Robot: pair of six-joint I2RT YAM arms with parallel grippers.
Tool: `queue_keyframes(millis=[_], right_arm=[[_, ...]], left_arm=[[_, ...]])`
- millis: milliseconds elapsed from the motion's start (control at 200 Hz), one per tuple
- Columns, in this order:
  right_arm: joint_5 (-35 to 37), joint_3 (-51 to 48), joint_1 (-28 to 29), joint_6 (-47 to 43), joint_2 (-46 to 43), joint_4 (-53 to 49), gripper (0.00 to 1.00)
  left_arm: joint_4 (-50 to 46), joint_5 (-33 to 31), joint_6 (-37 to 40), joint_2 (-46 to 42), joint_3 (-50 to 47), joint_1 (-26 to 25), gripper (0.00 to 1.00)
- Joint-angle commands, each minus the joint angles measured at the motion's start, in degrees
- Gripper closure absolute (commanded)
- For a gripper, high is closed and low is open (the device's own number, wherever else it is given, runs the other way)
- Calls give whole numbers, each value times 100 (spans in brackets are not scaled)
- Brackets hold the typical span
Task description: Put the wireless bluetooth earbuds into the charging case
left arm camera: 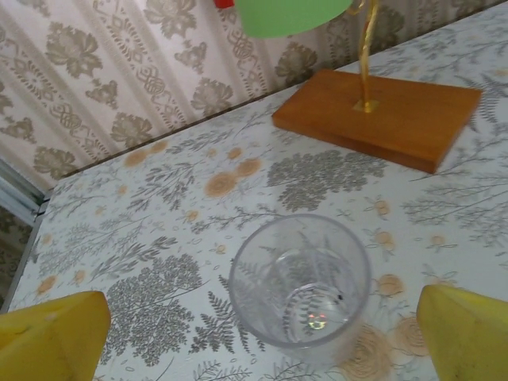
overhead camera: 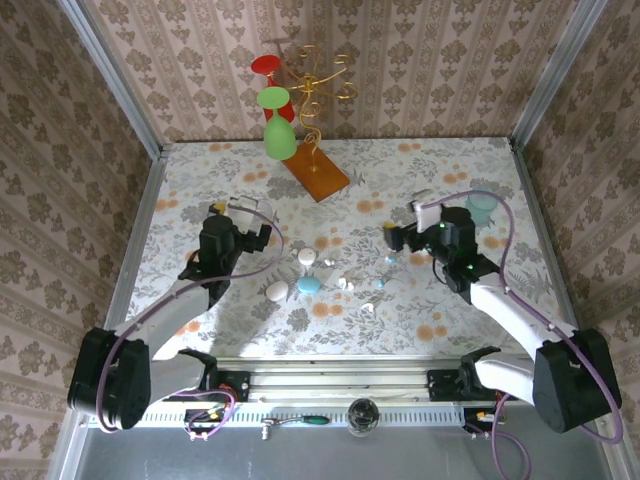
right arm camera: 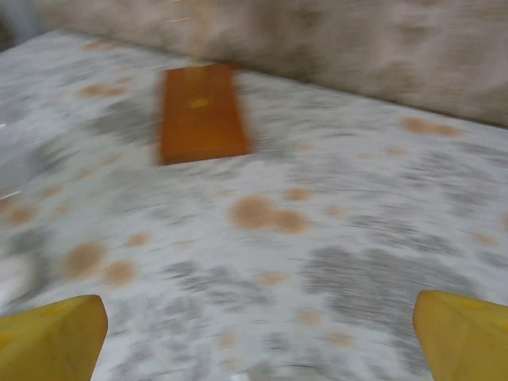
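Tablecloth [left arm camera: 159,238]: smooth printed sheet, faint sheen noted. Stand base [left arm camera: 381,115]: brown wood, satin-smooth. Stem [left arm camera: 367,48]: gold-coloured metal, shiny. Tumbler [left arm camera: 300,282]: clear and glossy; glass or plastic not told apart. Earbuds [overhead camera: 345,284]: glossy plastic, seen small.

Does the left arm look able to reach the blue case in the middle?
Probably yes. The blue case lies close to the open left hand with nothing between them; a white case sits beside it.

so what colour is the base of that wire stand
Orange-brown, like varnished wood; the base shows best in the left wrist view.
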Motion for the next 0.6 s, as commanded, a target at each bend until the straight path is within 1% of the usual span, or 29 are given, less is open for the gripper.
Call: queue_keyframes(millis=[0,70,200,250,315,400,505,590], right_arm=[[-1033,443,765,-1151,316,-1157,0],[-1147,647,1240,-1300,644,-1240,0],[-1156,1279,1947,-1465,1359,-1611,0],[-1104,1535,2180,-1415,1756,-1716,0],[-1027,1988,2417,-1258,2173,-2110,1],[-556,2670,2640,-861,2745,-2640,5],[49,3619,2889,-401,3447,-3643,10],[342,4280,3012,-229,3936,-4413,14]], left_arm=[[-910,212,-299,-252,247,-109,0],[-1083,303,-440,-326,287,-129,0],[-1348,176,-804,-479,319,-58,0],[-1413,211,-988,-562,301,34,0],[-1419,285,-1182,-717,217,171,0],[-1386,383,-1422,-984,72,406,0],[-1404,447,-1642,-1321,-94,721,0],[-1450,393,-1771,-1591,-222,933,0]])
